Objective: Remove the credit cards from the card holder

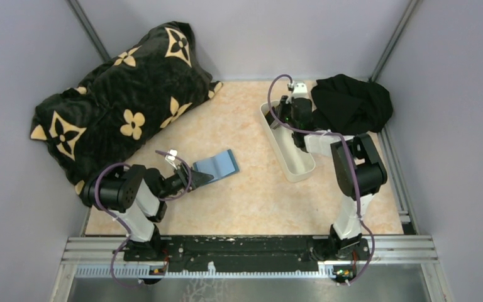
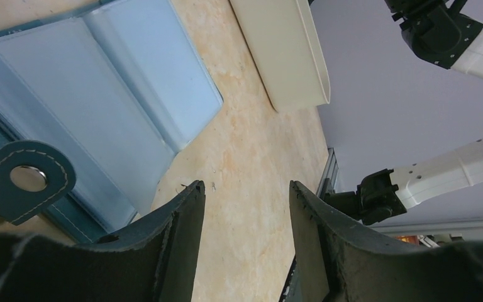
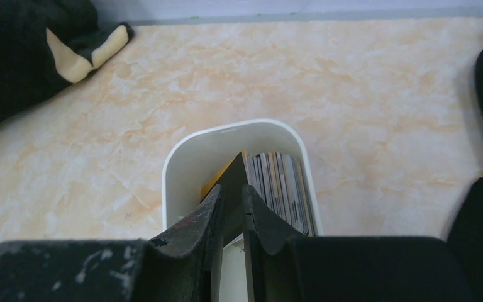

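Note:
The teal-blue card holder [image 1: 217, 166] lies open on the table, its pale grey-blue inside up. In the left wrist view the holder [image 2: 100, 94] is up and to the left, its snap strap [image 2: 28, 179] beside the left finger. My left gripper [image 1: 192, 179] [image 2: 245, 185] is open and empty at the holder's near-left edge. My right gripper [image 1: 283, 116] [image 3: 233, 192] is nearly shut and empty; a dark credit card [image 3: 234, 173] with a tan-gold face leans inside the far end of the white tray [image 3: 226, 129]. Several more dark grey cards [image 3: 283, 189] stand on edge in the tray, right of the fingers.
The long white tray [image 1: 295, 167] stands right of centre; it also shows in the left wrist view [image 2: 283, 50]. A large black pillow with tan flowers [image 1: 126, 100] fills the back left. A black cloth [image 1: 352, 104] lies at the back right. Grey walls close in three sides.

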Robot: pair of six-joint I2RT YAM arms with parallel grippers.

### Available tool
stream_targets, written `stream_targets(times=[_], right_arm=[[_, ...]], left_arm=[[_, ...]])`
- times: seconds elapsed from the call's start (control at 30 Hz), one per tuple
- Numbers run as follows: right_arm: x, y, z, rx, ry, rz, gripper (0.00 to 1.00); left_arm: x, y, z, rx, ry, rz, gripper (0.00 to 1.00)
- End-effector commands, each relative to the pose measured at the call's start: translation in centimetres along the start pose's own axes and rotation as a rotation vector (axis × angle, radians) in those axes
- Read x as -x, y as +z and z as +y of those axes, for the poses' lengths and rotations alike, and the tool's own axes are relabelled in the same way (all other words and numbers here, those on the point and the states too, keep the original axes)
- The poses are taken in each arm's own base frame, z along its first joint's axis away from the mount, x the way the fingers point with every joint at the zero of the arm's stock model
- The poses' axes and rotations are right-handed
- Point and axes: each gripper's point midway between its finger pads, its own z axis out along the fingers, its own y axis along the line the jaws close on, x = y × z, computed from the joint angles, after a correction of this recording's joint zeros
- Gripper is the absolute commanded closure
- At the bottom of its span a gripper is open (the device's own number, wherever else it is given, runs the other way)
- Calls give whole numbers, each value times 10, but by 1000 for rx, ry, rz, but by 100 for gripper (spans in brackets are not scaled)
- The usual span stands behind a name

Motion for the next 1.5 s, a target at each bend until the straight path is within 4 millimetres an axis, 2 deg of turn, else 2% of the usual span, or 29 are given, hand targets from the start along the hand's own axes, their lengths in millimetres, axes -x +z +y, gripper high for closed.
stream_targets(times=[0.0,0.13,0.23,0.3,0.43,0.47,0.5,0.57,0.8,0.9,1.1,1.47], right_arm=[[80,-14,10,-22,-64,-175,83],[88,-21,15,-4,-75,-184,83],[80,-26,35,64,-63,-155,83],[61,-29,59,93,-96,-99,83],[24,-38,95,152,-144,7,84],[16,-40,103,176,-137,31,84],[8,-43,110,200,-132,54,84],[-9,-47,122,240,-125,98,85],[-74,-66,173,385,-122,263,87],[-94,-67,186,426,-86,308,87],[-114,-71,204,473,-100,356,88],[-154,-92,230,553,-100,448,88]], left_arm=[[30,1,-36,-152,195,-117,41],[32,4,-37,-161,201,-114,41],[36,8,-33,-137,198,-122,41],[39,13,-24,-87,181,-121,42],[47,22,-5,47,142,-140,51],[50,22,3,92,131,-144,56],[54,21,10,137,131,-160,65],[58,19,17,198,143,-168,100],[51,11,38,326,125,-134,100],[42,6,50,367,119,-111,100],[19,-5,66,410,81,-75,100],[10,-5,75,428,38,-55,100]])
